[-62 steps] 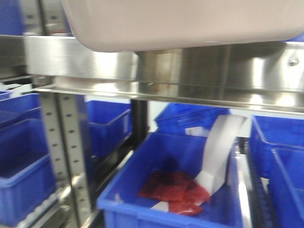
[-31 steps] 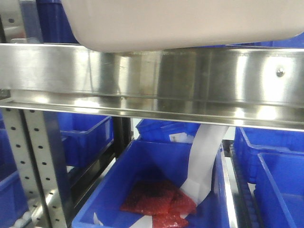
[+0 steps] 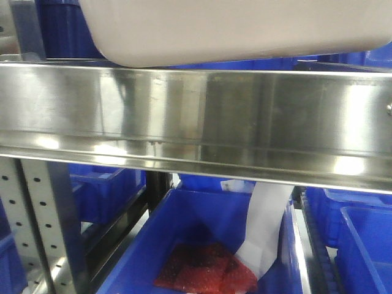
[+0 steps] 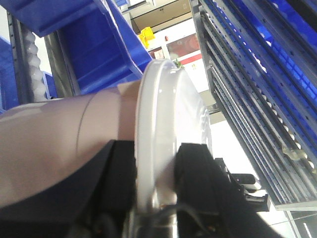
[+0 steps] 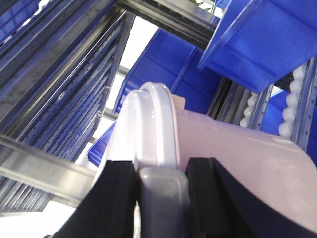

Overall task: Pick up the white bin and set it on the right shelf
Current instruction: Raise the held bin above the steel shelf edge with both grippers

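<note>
White bin (image 3: 233,30) hangs over right shelf (image 3: 196,116) lip, left pincer (image 4: 153,168) and right pincer (image 5: 161,193) each pinching its rim

Pinkish-white bin (image 3: 233,30), lid (image 5: 151,124) glossy white, handle (image 5: 163,198) grey; shelf (image 3: 196,116) mirror-bright silver; upright (image 3: 37,226) dotted with holes; crates (image 3: 202,214) deep blue; packets (image 3: 202,272) red, possibly dark-speckled; paper strip (image 3: 266,220) white.

The right shelf (image 3: 196,116) has the white bin (image 3: 245,27) just above.

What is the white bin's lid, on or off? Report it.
On. Both wrist views show the glossy lid seated on the white bin, left gripper and right gripper clamped at its rim.
</note>
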